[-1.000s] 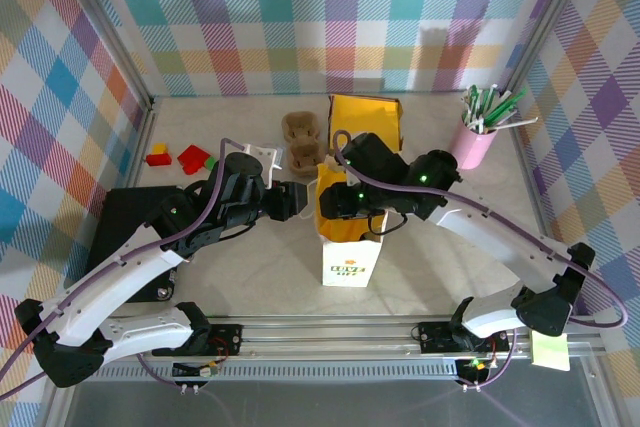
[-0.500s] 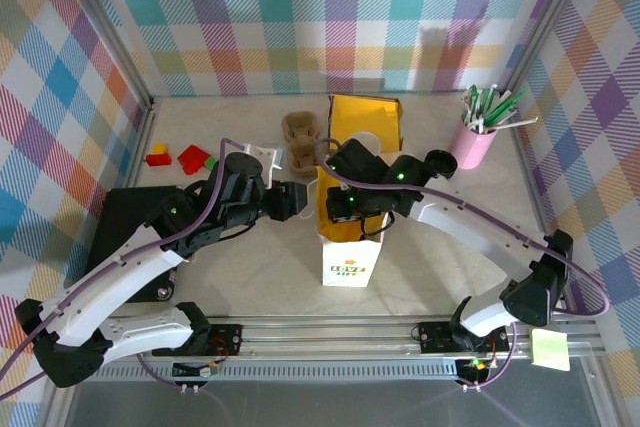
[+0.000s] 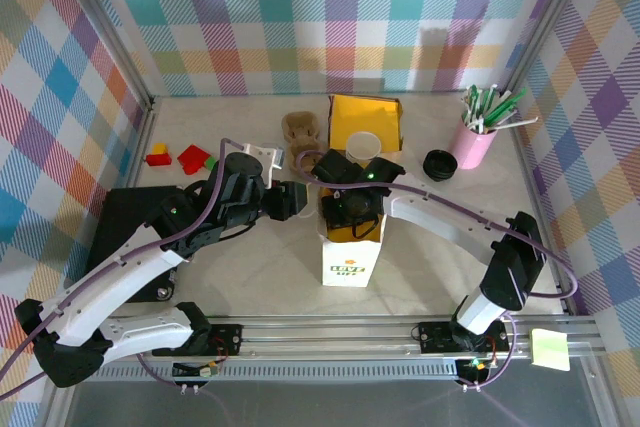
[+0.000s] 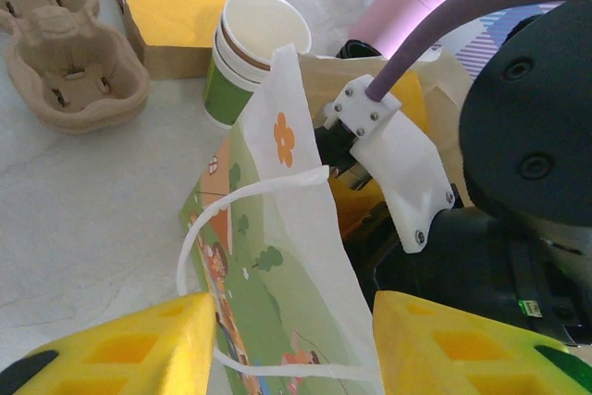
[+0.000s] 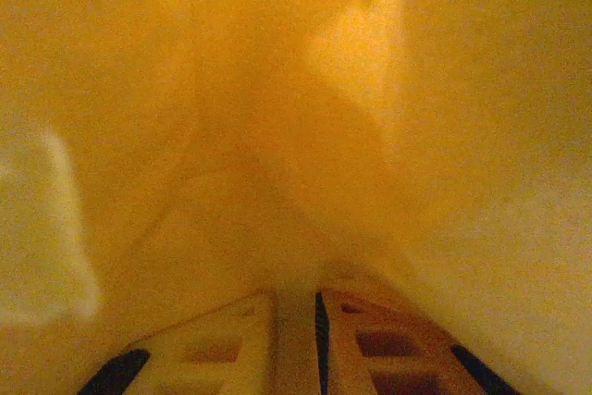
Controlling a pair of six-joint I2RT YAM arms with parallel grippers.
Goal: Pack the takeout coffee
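Note:
The takeout coffee (image 3: 362,144) stands on the table behind the white printed paper bag (image 3: 352,262); its rim is white and its lower part (image 4: 222,90) green. My right gripper (image 3: 355,209) is reaching down inside the bag. In the right wrist view its fingers (image 5: 222,353) lie close together with nothing seen between them, surrounded by the bag's yellow inner walls (image 5: 277,90). My left gripper (image 3: 298,199) is at the bag's left rim. It is open (image 4: 291,344), with the bag's printed wall (image 4: 296,256) and a handle loop between its yellow pads.
A yellow-brown paper bag (image 3: 366,112) lies behind the cup. The brown pulp cup tray (image 3: 300,130) sits to its left and a black lid (image 3: 438,164) to its right. The pink pen holder (image 3: 473,144) stands far right. Coloured blocks (image 3: 185,158) and a black mat (image 3: 120,222) are at the left.
The right arm has swung left and its gripper has gone down into the bag, uncovering the cup behind it. The left arm has held still.

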